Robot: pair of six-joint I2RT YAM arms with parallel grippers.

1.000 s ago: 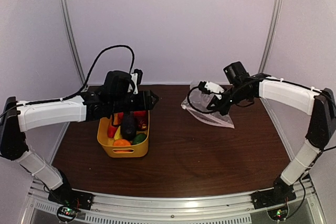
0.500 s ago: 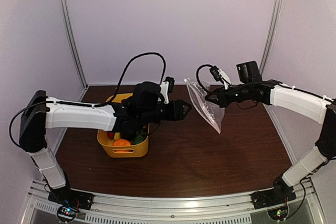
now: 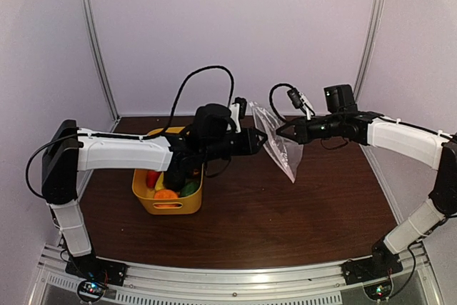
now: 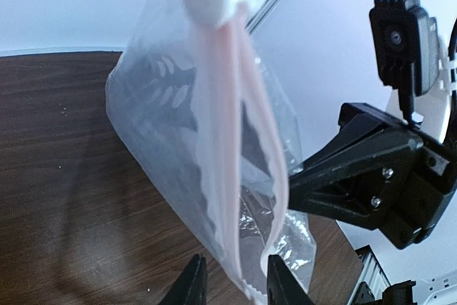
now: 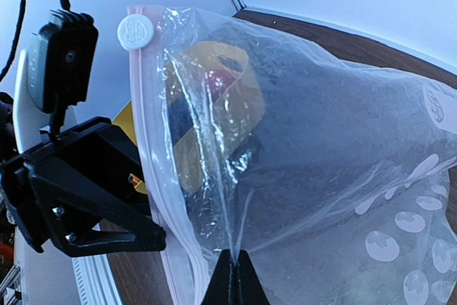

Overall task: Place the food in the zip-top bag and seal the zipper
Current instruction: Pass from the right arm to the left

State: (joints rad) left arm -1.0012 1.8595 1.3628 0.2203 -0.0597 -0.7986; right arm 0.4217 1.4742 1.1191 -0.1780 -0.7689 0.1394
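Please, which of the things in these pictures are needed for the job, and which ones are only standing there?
Needed for the job:
- bag, held up by the right hand
- zipper along the bag's mouth
- toy food
- left hand, at the bag's edge

Only standing there:
- yellow basket, which holds the food
- table

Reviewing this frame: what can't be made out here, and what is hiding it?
Food count: top view, the left arm covers the yellow basket; right wrist view, the crinkled zip-top bag blurs it.
Whether the left gripper grips the zipper: left wrist view, the bottom edge cuts its fingers; top view, too small.
Lower end of the zip-top bag: right wrist view, off frame.
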